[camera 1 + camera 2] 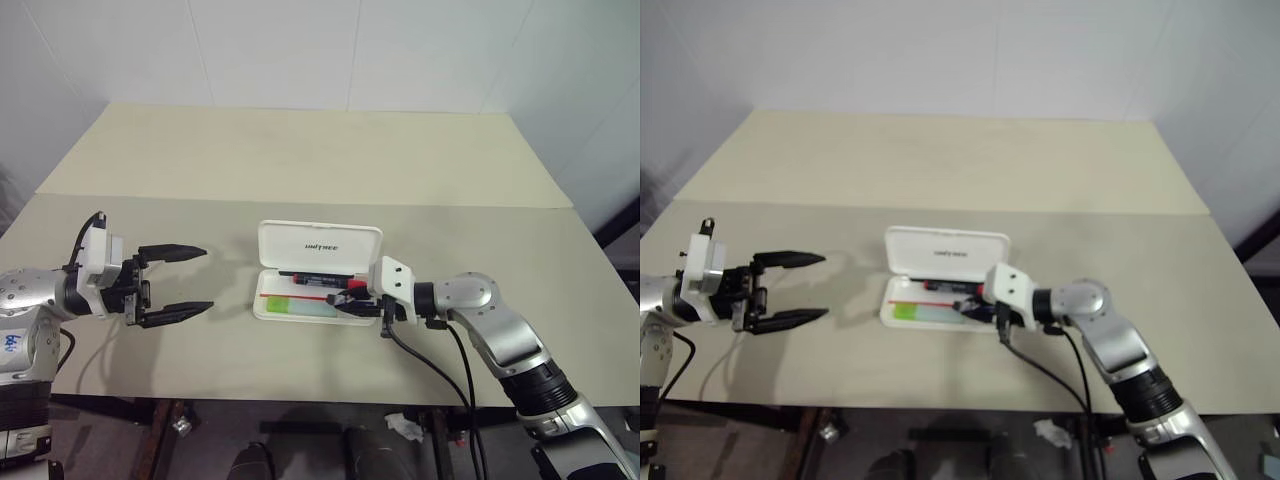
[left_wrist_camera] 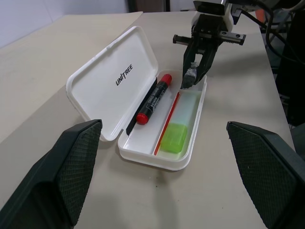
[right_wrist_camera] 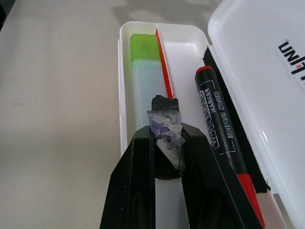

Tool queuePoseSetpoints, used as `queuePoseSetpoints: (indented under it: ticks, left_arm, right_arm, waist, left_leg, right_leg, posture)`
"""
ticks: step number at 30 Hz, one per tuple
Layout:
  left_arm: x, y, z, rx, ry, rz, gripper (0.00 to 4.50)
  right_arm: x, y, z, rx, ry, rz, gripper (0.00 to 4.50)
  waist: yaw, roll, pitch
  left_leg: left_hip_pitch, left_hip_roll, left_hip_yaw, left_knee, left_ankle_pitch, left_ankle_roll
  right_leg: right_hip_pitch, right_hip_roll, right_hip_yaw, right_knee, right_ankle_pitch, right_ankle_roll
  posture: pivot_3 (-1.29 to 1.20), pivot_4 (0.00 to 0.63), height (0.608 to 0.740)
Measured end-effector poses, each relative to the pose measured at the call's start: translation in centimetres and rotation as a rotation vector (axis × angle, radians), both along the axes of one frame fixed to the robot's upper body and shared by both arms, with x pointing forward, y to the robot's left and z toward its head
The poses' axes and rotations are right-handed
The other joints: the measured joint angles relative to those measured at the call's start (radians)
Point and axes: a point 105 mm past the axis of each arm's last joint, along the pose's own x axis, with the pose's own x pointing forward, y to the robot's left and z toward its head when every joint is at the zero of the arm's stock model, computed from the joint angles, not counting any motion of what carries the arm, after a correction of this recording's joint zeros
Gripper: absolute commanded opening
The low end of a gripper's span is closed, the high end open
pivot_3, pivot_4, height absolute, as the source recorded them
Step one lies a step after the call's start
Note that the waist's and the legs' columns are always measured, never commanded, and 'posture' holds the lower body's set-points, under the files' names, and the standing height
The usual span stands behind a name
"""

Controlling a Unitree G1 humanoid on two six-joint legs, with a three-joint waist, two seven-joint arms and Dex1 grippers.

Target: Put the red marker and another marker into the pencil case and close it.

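Observation:
The white pencil case (image 1: pixel 320 245) lies open in the middle of the table, its lid standing up at the back. The red marker (image 2: pixel 153 99), black-barrelled with a red cap, lies in the case's rear compartment. Another marker (image 2: pixel 177 128), pale with a lime green end, lies in the front compartment beyond a thin red stripe. My right gripper (image 1: pixel 335 297) is shut, its black tips low over the pale marker's body at the right end of the case, with a small dark object in a crumpled wrapper held between them. My left gripper (image 1: pixel 208 278) stands wide open above the table, left of the case.
The beige table (image 1: pixel 300 170) stretches far behind the case, with a seam running across it. Black cables (image 1: pixel 430 370) hang from my right arm over the front edge. White walls close in at the back and on both sides.

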Motion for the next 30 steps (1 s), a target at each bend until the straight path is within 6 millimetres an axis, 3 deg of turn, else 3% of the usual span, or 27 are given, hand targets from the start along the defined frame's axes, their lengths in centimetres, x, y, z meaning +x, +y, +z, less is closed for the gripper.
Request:
queuePoseSetpoints:
  ticks: [7,19,30]
  left_arm:
    - [0.1,0.0,0.0,-0.002,0.0,0.008,4.5]
    - [0.1,0.0,0.1,-0.002,-0.004,0.007,4.5]
    - [0.1,0.0,0.1,-0.004,-0.012,0.008,4.5]
  right_arm:
    - [0.6,-2.6,0.0,-0.054,-0.009,-0.043,0.39]
    - [0.4,-2.8,-0.4,-0.062,0.013,-0.027,0.39]
    - [-0.1,-2.3,-0.7,-0.072,0.019,0.019,4.11]
  waist:
    - [0.001,0.0,0.0]
    - [-0.001,0.0,0.0]
    - [0.0,0.0,0.0]
  left_leg:
    - [0.0,0.0,0.0,0.0,0.0,0.0]
    - [0.0,0.0,0.0,0.0,0.0,0.0]
    - [0.0,0.0,0.0,0.0,0.0,0.0]
  right_leg:
    - [0.0,0.0,0.0,0.0,0.0,-0.001]
    - [0.0,0.0,0.0,0.0,0.0,0.0]
    - [0.0,0.0,0.0,0.0,0.0,0.0]
  posture:
    - [0.0,0.15,0.74]
    - [0.0,0.15,0.74]
    - [0.0,0.15,0.74]
